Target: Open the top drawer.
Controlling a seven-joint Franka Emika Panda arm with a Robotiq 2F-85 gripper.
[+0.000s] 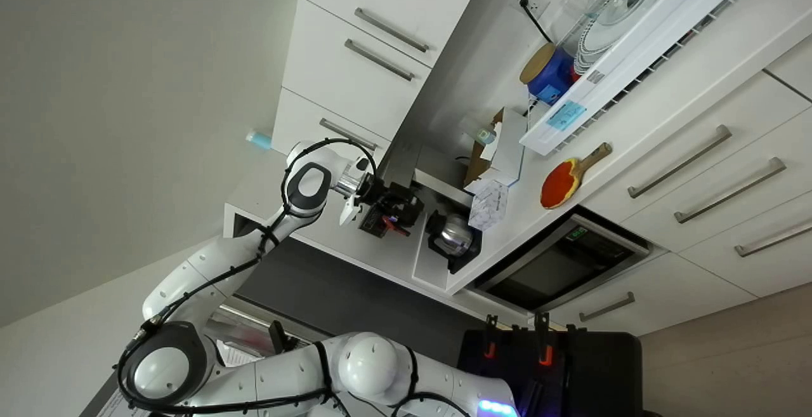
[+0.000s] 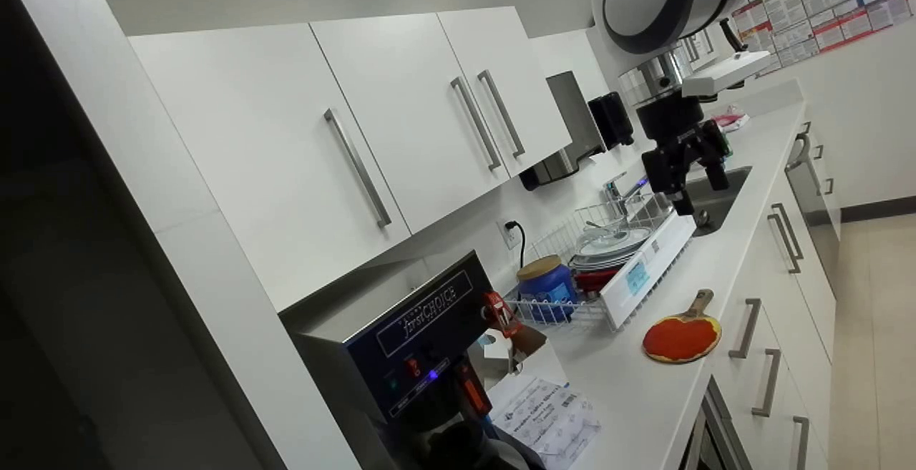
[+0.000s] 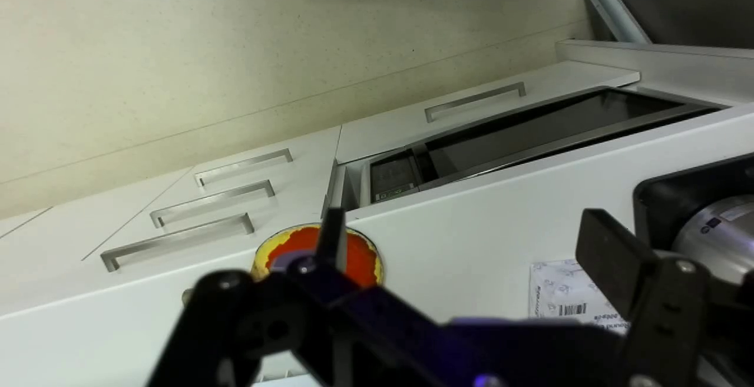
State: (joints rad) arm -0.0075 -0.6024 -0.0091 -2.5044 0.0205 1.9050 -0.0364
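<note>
Aimed short, the wide-spread, empty black two-finger gripper (image 2: 701,198) could hit the white countertop's front edge (image 3: 530,169) above the silver-handled white top drawer (image 1: 688,153).

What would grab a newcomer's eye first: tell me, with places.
Probably the red-and-yellow paddle, lying on the white counter near its front edge. Next, the black gripper, hanging open above the counter. Then the blue tub beside the stacked plates.
</note>
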